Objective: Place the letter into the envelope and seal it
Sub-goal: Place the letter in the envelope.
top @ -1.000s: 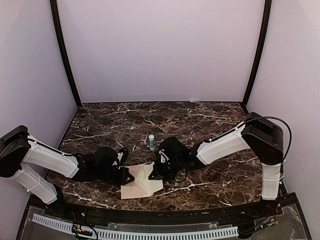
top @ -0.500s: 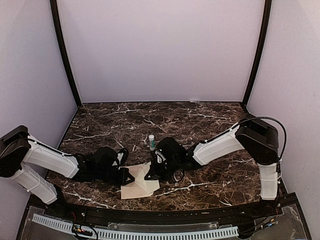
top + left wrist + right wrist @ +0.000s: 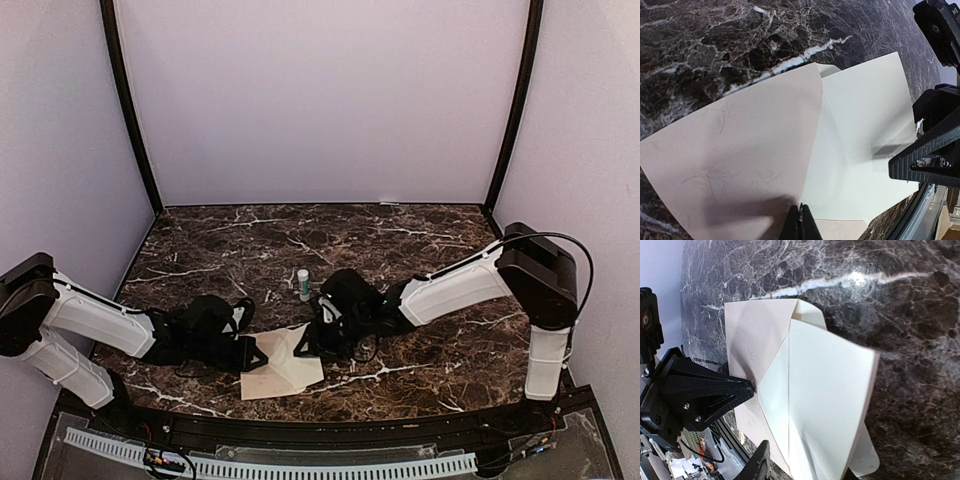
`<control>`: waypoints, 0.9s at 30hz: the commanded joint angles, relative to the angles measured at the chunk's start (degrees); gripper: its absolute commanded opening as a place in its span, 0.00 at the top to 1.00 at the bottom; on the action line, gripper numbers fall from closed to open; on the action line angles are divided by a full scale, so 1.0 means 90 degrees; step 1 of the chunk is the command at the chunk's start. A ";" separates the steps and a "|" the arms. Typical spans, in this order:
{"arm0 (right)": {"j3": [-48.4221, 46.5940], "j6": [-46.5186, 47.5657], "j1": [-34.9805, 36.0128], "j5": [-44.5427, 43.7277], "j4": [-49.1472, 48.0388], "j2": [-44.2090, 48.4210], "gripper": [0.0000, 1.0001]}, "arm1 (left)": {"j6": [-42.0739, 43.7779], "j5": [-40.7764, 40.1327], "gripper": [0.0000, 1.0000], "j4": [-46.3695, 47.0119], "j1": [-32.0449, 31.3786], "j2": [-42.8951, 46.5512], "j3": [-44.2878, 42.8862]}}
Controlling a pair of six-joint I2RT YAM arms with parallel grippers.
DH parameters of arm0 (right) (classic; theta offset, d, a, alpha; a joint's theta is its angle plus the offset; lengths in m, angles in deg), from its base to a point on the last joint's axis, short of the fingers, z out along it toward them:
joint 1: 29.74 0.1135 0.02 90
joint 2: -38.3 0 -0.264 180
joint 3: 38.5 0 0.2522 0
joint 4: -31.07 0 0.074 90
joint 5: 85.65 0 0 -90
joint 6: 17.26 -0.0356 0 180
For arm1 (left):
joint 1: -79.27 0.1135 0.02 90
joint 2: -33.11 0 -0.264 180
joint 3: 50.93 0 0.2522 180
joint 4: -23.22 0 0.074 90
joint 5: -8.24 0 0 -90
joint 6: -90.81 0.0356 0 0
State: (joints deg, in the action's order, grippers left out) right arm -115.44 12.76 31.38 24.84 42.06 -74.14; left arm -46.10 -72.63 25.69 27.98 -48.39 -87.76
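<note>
Near table edge: left gripper (image 3: pixel 800 222) fingers closed, pressing on the middle of the letter (image 3: pixel 730 160); judged an anchor, keeping the sheet flat on the marble table (image 3: pixel 700 50). Letter not inside: one edge overlaps the envelope (image 3: pixel 865 115), which lies toward the right arm, diagonal folds showing. Right gripper (image 3: pixel 303 348) at the envelope, jaws parted; both fingers show, apart, so apparently clamping nothing. Beyond: small white tube (image 3: pixel 303 284), upright, judged glue for sealing
</note>
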 commanded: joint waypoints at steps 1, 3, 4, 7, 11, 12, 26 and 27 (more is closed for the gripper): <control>0.0227 0.0123 -0.0048 -0.0193 0.0222 0.0340 0.73 | -0.0019 -0.0067 1.00 -0.0515 -0.0024 0.0031 0.0183; 0.0269 0.0118 -0.0053 -0.0210 0.0261 0.0355 0.81 | -0.0017 -0.0070 1.00 -0.0506 -0.0024 0.0025 0.0187; 0.0276 0.0113 -0.0054 -0.0213 0.0259 0.0350 0.86 | -0.0006 -0.0068 1.00 -0.0505 -0.0024 0.0018 0.0177; 0.0287 0.0106 -0.0052 -0.0172 0.0160 0.0296 1.00 | 0.0056 -0.0007 1.00 -0.0420 -0.0017 -0.0007 0.0186; 0.0150 0.0095 -0.0026 -0.0075 -0.0023 0.0091 1.00 | 0.0165 0.0135 1.00 -0.0232 -0.0024 -0.0015 0.0191; 0.0108 0.0082 -0.0019 -0.0024 -0.0090 0.0024 1.00 | 0.0196 0.0172 1.00 -0.0192 -0.0024 -0.0011 0.0181; -0.0480 0.0122 0.0097 0.0086 -0.0079 -0.0509 1.00 | 0.0414 0.0290 1.00 -0.0130 -0.0024 -0.0207 -0.0175; -0.0434 0.0122 0.0096 0.0024 -0.0015 -0.0474 1.00 | 0.0416 0.0234 0.99 -0.0301 -0.0024 -0.0101 -0.0223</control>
State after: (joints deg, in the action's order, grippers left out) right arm -118.47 13.57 31.49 25.51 42.63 -78.07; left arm -43.83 -69.92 27.16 27.98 -49.76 -88.31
